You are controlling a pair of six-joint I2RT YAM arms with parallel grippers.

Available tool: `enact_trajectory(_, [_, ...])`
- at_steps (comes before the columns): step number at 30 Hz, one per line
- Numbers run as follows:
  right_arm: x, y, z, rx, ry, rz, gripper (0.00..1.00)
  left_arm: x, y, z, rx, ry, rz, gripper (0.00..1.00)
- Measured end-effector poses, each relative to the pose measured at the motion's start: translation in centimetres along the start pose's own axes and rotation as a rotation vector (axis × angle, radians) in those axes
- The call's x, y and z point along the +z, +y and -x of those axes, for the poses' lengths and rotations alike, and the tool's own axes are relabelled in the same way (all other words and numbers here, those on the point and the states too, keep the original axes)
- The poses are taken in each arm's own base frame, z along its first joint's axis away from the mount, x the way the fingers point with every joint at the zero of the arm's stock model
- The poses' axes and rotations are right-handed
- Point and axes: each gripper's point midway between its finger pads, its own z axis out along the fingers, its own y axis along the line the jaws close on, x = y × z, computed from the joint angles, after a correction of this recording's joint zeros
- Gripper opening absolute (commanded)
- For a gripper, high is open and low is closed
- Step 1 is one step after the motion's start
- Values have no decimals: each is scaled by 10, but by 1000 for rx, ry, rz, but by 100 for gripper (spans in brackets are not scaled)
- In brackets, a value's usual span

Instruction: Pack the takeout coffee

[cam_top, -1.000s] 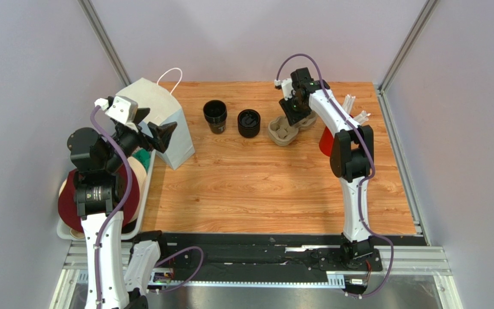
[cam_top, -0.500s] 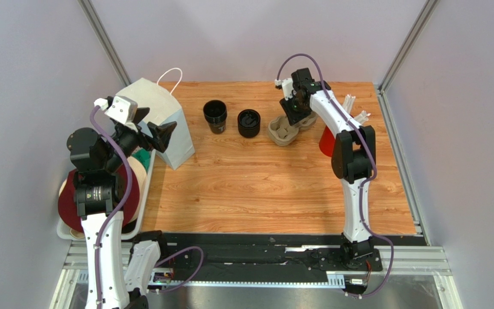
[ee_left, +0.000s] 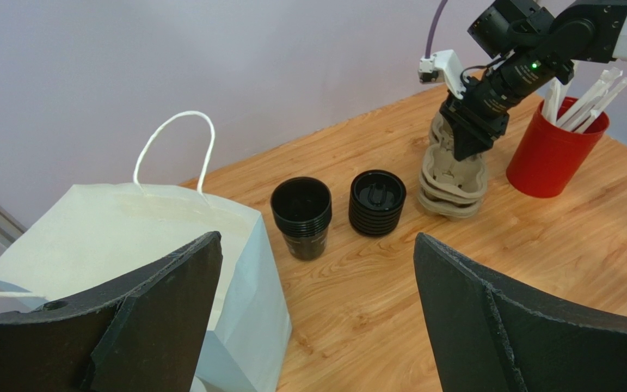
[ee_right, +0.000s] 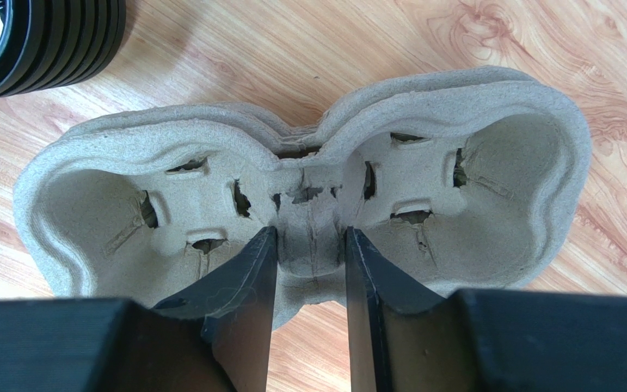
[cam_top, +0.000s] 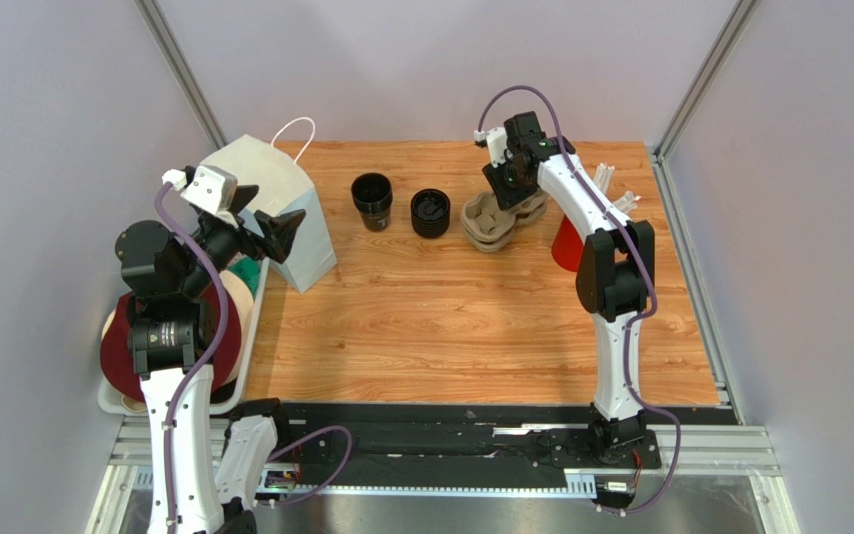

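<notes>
Right claw (ee_right: 310, 237) tight on ridge of pulp carrier (ee_right: 497, 163); left claw (ee_left: 315, 245) wide, empty.

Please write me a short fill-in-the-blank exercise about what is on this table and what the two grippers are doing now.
1. The right gripper pinches the middle ridge of the top pulp cup carrier, which has ____ cup hollows.
2. The left gripper is ____, near the white paper bag.
3. The cup holding the white sticks is ____.
Missing words: two; open; red.
</notes>
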Motion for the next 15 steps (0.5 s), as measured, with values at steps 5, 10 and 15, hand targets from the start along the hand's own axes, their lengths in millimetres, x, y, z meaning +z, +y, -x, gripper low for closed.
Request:
enact_trajectory(5, [0,1,-1,-5,4,-2,40,0,0,0,0,0,0,96])
enact_trajectory(10, [0,0,-1,-9,6,-6,41,0,0,0,0,-1,0,96])
enact_trajectory(15, [0,0,-1,-13,6,-6,30,0,0,0,0,-1,0,96])
